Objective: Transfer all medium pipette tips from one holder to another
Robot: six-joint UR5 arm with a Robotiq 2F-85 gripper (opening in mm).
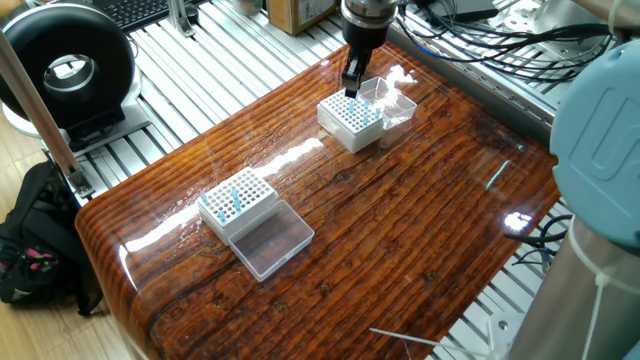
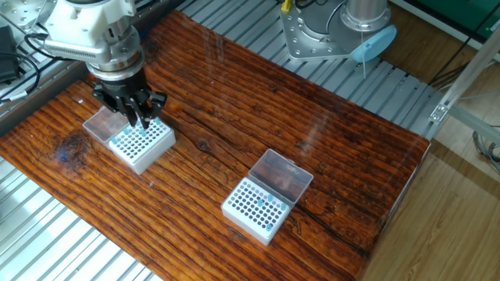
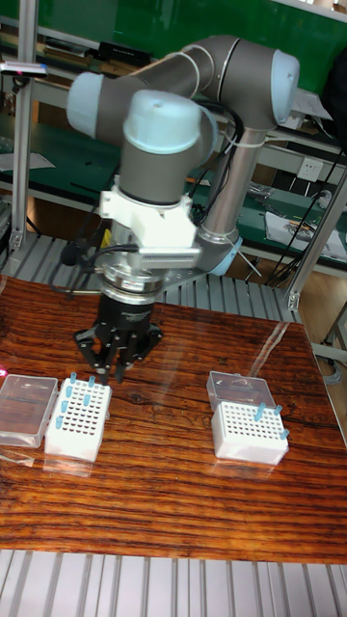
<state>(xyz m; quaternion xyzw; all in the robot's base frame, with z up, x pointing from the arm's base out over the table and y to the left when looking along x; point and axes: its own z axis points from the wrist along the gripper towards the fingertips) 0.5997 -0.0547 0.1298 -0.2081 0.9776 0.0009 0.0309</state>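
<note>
Medium pipette tips [image 3: 77,388] stand in two white holders on the wooden table [image 2: 328,148]: a scatter of pale-blue cones in the rack [image 2: 141,144] under the arm, and a few more [image 2: 270,204] in the second rack [image 2: 255,208], well apart from it. In the other fixed view the gripper [image 2: 139,119] sits at about ten o'clock on the table, pointing straight down, its dark fingers drawn close together right over the far edge of the first rack. Whether a tip is pinched between them, I cannot tell; the tips are too fine to make out there. From the tall fixed view the UR5 arm [image 3: 183,116] arches up and over from the back, wrist vertical, fingertips just above the rack's top. Each rack has a clear lid [image 2: 105,123] lying open, touching its side. The table shines with glare; aluminium rails [image 1: 200,60] surround it, cables [image 1: 500,40] trail at one o'clock in one fixed view, and a black ring-shaped device [image 1: 68,68] sits at ten.
</note>
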